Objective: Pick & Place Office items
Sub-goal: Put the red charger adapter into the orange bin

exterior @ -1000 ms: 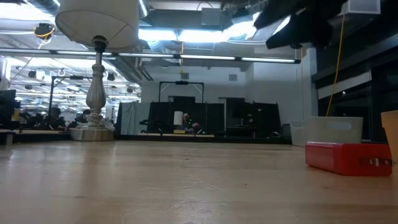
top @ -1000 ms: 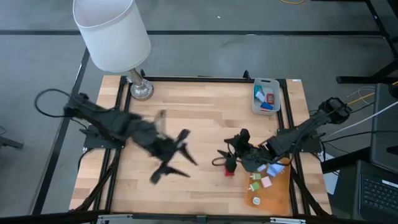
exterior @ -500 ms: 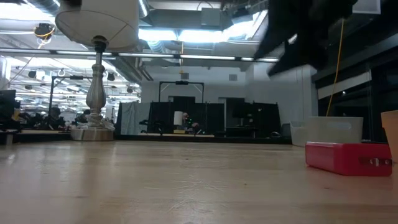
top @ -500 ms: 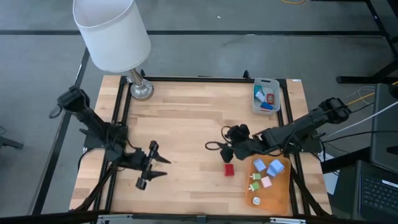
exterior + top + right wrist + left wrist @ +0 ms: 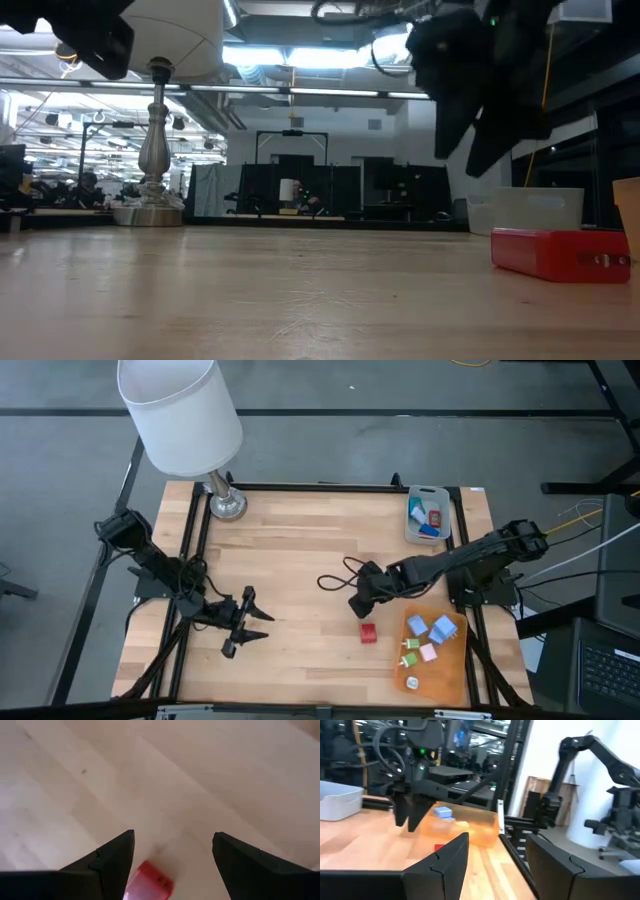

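From above, the right gripper (image 5: 357, 603) has moved down toward the red piece (image 5: 368, 632), which it hovered right over a second ago; its fingers are spread with nothing between them. The red piece lies alone on the wooden table (image 5: 300, 540), just left of the orange sheet (image 5: 447, 665), its long axis running roughly toward the table's front edge. The left gripper (image 5: 244, 628), blurred mid-table a second ago, now sits at the table's left front, fingers parted and empty. At table height, the red piece (image 5: 558, 252) lies flat where it was, long side across the picture, with the right gripper (image 5: 478, 120) now hanging clear above it. The left wrist camera shows parted fingers (image 5: 442, 865) and a sliver of the red piece (image 5: 439, 847) beyond. The right wrist camera looks down between its spread fingers (image 5: 112, 862) at the red piece (image 5: 147, 881) on bare wood.
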Robot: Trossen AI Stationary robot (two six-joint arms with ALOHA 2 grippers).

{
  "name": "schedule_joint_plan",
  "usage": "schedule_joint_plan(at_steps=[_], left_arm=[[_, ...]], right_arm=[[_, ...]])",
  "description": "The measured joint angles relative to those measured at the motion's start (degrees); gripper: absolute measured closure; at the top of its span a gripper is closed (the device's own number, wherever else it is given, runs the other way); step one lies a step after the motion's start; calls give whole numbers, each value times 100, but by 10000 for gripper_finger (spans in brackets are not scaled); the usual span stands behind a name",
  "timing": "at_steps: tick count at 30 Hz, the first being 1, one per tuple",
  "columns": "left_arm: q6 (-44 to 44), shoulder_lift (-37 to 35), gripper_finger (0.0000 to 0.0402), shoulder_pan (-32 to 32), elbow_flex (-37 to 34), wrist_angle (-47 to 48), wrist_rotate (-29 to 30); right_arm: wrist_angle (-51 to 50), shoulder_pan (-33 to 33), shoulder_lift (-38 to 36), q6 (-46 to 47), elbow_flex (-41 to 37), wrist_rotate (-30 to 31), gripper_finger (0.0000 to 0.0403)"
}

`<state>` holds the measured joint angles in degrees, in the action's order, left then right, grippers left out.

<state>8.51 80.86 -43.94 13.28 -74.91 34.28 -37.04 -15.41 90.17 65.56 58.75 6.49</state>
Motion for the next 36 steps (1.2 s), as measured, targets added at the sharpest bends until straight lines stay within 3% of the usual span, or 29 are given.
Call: schedule_joint_plan(at_steps=[8, 13, 18, 26, 33, 36], left_arm=[[1, 0, 214, -13, 2, 7, -805], [31, 0, 211, -31, 4, 50, -1346], [146, 0, 213, -55, 4, 50, -1794], [149, 0, 211, -381, 4, 103, -1926], [130, 2, 212, -674, 4, 202, -1945], [32, 2, 210, -778, 4, 201, -1944]], right_arm=[[-728, -715, 371, 1419, 652, 34, 137], [-682, -1274, 1053, 2666, 870, 182, 137], [-672, -1441, 1753, 3144, 1450, 113, 137], [-1600, -1346, 2470, 3243, 2554, 5, 137], [-3107, -1383, 2493, 3785, 3191, -65, 137], [-3143, -1465, 2490, 4071, 3223, -241, 137]])
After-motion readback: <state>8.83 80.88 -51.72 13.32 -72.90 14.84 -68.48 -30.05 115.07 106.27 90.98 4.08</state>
